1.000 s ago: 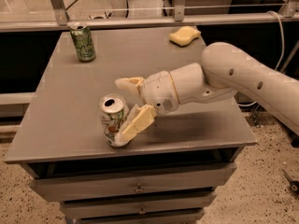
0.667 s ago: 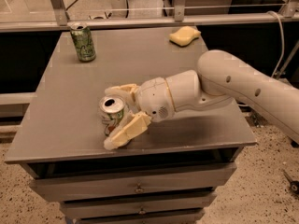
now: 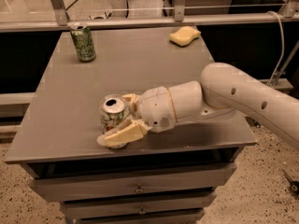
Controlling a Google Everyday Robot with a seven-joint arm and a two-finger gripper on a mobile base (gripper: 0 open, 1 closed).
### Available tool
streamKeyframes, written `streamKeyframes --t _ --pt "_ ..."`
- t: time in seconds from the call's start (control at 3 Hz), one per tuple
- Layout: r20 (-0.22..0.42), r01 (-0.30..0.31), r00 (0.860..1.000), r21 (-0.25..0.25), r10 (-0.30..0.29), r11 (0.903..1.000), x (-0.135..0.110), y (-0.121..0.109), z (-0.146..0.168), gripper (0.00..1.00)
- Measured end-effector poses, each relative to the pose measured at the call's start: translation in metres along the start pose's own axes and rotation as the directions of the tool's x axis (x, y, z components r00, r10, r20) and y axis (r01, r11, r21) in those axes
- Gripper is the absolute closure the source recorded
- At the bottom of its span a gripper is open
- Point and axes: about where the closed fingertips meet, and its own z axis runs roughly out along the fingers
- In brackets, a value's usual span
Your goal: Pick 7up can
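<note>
The 7up can [image 3: 113, 116] stands upright in the lower left part of the frame, near the front edge of the grey table [image 3: 187, 78]. Its side is pale with green markings, but no word on it can be read. Its silver top faces up and shows the pull-tab opening.

The gripper [image 3: 115, 118] is at the can, reaching in from the right at the end of the white arm [image 3: 233, 97]. Its cream fingers [image 3: 122, 133] are closing with the can between them. One lies low across the can's near side and appears to touch it, and the other shows just behind the can's right shoulder. The can's base sits on the tabletop.

A darker green patterned can [image 3: 83, 42] stands upright at the upper left of the frame, near the table's far left corner and well apart from the gripper. Its label cannot be read either. A yellow sponge [image 3: 185, 35] lies near the far right corner.

Nothing lies between the gripper and the can. The near finger hides the can's lower front. Below the tabletop is a drawer [image 3: 138, 189] with a small knob, and a metal rail [image 3: 140, 20] runs behind the table.
</note>
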Motion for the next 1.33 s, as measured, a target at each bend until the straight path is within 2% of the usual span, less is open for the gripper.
streamKeyframes --t 0.33,0.67,1.0,1.33 --pt "-0.025 0.013 1.0 0.098 -0.011 0.9951 0.003 -0.016 -0.038 0.94" --pt "-0.05 0.046 0.998 0.159 -0.039 0.9861 -0.003 -0.033 -0.065 1.0" --pt "-0.054 0.056 0.998 0.229 -0.045 0.9718 -0.01 -0.061 -0.101 1.0" --pt "-0.052 0.071 0.997 0.252 -0.06 0.9651 -0.019 -0.069 -0.111 1.0"
